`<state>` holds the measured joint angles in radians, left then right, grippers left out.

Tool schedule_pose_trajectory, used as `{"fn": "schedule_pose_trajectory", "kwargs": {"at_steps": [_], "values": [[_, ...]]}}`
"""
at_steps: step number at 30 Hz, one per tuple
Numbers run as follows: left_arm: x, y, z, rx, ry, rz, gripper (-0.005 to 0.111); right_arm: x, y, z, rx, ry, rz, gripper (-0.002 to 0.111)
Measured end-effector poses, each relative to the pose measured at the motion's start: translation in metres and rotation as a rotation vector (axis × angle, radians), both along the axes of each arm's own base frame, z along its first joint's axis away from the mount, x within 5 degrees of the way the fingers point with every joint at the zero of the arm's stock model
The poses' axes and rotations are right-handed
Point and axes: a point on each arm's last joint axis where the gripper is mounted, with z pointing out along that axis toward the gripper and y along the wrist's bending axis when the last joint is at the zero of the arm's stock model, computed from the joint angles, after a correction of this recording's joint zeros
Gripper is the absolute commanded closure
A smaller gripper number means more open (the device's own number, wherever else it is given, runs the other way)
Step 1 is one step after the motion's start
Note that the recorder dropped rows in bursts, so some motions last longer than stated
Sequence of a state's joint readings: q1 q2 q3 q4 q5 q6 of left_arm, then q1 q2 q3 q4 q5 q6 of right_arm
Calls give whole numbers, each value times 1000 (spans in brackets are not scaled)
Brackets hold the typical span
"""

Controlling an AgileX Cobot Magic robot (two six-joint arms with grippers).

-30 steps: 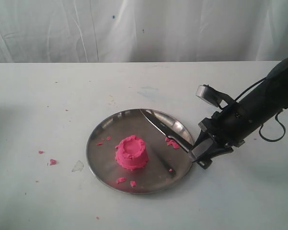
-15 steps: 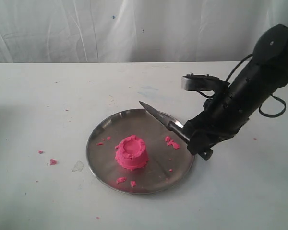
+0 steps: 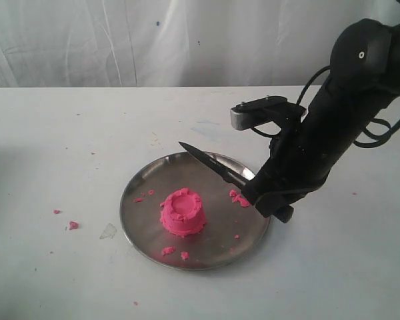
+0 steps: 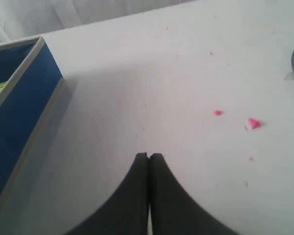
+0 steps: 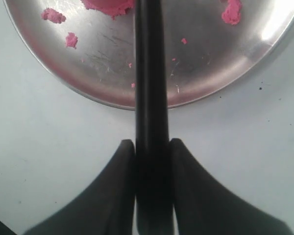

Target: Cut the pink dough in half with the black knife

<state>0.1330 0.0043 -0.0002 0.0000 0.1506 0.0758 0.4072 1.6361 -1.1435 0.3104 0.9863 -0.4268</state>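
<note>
The pink dough [image 3: 183,213], a small cup-shaped mound with a dented top, sits upright in the middle of the round steel plate [image 3: 141,212]. My right gripper [image 3: 259,197] is shut on the handle of the black knife [image 3: 208,163] and holds it in the air over the plate's far right side, blade pointing up and left, clear of the dough. In the right wrist view the black knife [image 5: 149,68] runs out between the fingers over the steel plate [image 5: 220,63], with an edge of the pink dough [image 5: 108,6] beyond. My left gripper [image 4: 149,155] is shut and empty over bare table.
Pink crumbs lie on the plate [image 3: 240,199] and on the table left of it [image 3: 73,225]. A blue box [image 4: 19,107] stands near the left gripper. A white curtain hangs behind the table.
My right arm has lifted and swung left with the knife. The blade rose off the plate and its tip now points higher and further left. The dough has not moved.
</note>
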Motion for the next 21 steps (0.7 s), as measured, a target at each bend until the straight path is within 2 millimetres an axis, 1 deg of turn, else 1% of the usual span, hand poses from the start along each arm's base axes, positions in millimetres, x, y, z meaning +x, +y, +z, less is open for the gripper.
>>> {"fn": "schedule_pose_trajectory", "kwargs": {"at_steps": [2, 4, 6, 10, 13, 15, 18, 20, 21], "values": [[2, -1, 8, -141, -101, 23, 107, 0, 0, 0, 0, 0, 0, 108], [4, 0, 20, -336, -255, 57, 107, 0, 0, 0, 0, 0, 0, 108], [3, 3, 33, -478, -426, 85, 107, 0, 0, 0, 0, 0, -1, 108], [-6, 13, 61, -632, -781, 101, 107, 0, 0, 0, 0, 2, -5, 108], [-16, 17, 77, -749, -995, 74, 107, 0, 0, 0, 2, 3, -8, 108], [-23, 17, 93, -779, -1081, 44, 107, 0, 0, 0, 2, 3, -8, 108], [-33, 14, 129, -733, -1169, -17, 107, 0, 1, 0, 10, 6, -11, 108], [-37, 9, 156, -609, -1178, -51, 107, -1, 2, 1, 23, 12, -17, 108], [-37, 6, 166, -517, -1174, -66, 107, -1, 2, 1, 30, 15, -20, 108]]}}
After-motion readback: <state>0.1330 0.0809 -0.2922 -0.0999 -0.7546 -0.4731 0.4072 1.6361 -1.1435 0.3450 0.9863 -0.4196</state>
